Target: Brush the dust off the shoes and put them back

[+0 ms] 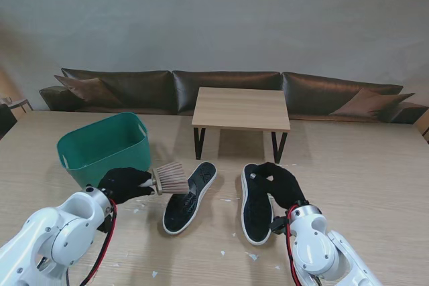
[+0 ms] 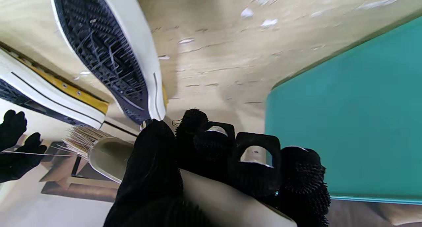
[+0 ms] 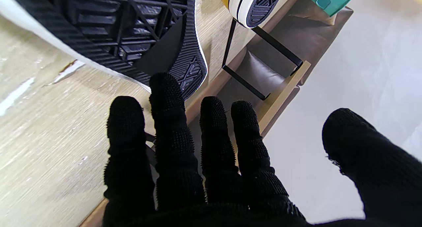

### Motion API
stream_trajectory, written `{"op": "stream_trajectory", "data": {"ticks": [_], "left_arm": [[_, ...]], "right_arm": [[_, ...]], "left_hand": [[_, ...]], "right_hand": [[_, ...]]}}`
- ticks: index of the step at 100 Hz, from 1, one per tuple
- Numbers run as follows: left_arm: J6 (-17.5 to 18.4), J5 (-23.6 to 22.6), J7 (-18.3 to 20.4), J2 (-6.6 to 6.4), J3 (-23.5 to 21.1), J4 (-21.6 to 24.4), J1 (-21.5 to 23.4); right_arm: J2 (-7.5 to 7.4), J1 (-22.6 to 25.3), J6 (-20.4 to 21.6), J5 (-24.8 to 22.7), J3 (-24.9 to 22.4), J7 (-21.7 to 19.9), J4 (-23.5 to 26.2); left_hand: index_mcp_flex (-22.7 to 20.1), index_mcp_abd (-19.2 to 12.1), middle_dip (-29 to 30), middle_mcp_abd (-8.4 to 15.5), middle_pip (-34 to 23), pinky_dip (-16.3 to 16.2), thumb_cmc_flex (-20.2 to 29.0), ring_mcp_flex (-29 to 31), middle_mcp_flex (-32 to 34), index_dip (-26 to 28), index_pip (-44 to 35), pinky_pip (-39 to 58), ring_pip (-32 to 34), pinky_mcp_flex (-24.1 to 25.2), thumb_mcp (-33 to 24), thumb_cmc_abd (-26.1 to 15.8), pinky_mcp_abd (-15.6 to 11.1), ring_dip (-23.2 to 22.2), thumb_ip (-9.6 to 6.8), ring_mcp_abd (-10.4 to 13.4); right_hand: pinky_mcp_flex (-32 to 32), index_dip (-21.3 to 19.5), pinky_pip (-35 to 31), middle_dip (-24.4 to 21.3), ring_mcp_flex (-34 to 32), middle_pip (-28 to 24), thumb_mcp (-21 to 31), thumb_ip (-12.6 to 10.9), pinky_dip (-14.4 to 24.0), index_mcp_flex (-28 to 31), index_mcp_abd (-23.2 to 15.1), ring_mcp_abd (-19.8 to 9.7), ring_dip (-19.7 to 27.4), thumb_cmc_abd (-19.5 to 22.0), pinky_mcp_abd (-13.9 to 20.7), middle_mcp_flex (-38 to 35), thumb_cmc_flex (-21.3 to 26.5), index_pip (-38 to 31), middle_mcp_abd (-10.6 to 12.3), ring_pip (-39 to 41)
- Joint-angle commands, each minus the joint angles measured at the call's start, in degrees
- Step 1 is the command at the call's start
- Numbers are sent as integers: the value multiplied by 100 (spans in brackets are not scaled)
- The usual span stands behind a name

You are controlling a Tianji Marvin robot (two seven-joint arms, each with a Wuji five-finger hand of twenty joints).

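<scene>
— Nearest? Right hand [image 1: 280,182] spread, holding nothing, hovering over right shoe [image 1: 255,213], sole up.
— Farther left? Left hand [image 1: 124,183] gripping brush [image 1: 171,178] over left shoe [image 1: 190,197]. Risk: unpinned, skidding toward green basket [image 1: 100,145].

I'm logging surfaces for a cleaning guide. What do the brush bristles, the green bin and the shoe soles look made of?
The brush's tan bristles look like natural or synthetic fibre: fine, splayed, matte strands. The teal rectangular bin seems moulded plastic, smooth with a rolled rim and handle slot. The black shoe soles look like rubber: matte, patterned tread, white edging.
</scene>
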State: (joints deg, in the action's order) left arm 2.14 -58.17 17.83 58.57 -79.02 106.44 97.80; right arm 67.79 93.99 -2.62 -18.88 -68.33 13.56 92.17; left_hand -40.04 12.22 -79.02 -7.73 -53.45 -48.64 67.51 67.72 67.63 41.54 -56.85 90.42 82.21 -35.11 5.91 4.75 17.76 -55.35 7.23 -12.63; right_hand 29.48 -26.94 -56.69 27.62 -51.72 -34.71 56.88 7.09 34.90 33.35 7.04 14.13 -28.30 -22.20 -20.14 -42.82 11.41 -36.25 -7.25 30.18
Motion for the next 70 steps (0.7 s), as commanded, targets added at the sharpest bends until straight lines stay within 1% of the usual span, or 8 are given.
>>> {"op": "stream_trajectory", "data": {"ticks": [1,17,41,56,70], "left_arm": [[-18,73,93,46,128,-68,-202],[-152,227,130,34,673,-463,-798],[-466,655,325,18,1426,-1161,-1616],[-643,874,500,0,1718,-1479,-1915],[-721,941,570,-13,1823,-1627,-1984]], "right_arm": [[29,31,-20,-13,-8,-50,91],[41,15,-39,-19,-19,0,99],[55,-29,-45,7,-17,36,60],[57,-27,-47,17,-27,36,65],[55,-31,-43,20,-33,30,57]], "left_hand": [[-141,-55,-117,83,-145,-104,646,337,323,28,-103,418,391,-84,-329,-135,116,-38,-141,-178],[-140,-36,-111,85,-137,-110,644,344,320,24,-75,424,388,-100,-311,-150,104,-33,-143,-160],[-148,-12,-96,64,-113,-113,642,346,307,21,-35,422,388,-95,-311,-165,117,-29,-161,-168],[-149,-3,-89,56,-101,-113,645,325,292,24,-8,412,381,-82,-306,-170,104,-28,-170,-172],[-153,0,-77,37,-90,-115,642,321,294,30,8,409,379,-79,-302,-166,102,-30,-175,-196]], "right_hand": [[-1096,58,96,-60,72,-78,1,-112,-54,-143,1,-10,-14,153,-78,216,-57,-69,-60,46],[-1094,57,95,-62,73,-78,8,-113,-52,-137,1,-13,-12,149,-77,224,-54,-72,-63,48],[-1095,58,99,-63,73,-81,11,-111,-52,-138,7,-18,-13,145,-87,218,-47,-70,-69,53],[-1092,58,97,-64,66,-82,14,-111,-50,-131,5,-5,-13,146,-86,214,-44,-72,-71,57],[-1094,59,98,-66,62,-79,8,-110,-49,-136,10,-9,-12,150,-83,215,-47,-69,-72,58]]}}
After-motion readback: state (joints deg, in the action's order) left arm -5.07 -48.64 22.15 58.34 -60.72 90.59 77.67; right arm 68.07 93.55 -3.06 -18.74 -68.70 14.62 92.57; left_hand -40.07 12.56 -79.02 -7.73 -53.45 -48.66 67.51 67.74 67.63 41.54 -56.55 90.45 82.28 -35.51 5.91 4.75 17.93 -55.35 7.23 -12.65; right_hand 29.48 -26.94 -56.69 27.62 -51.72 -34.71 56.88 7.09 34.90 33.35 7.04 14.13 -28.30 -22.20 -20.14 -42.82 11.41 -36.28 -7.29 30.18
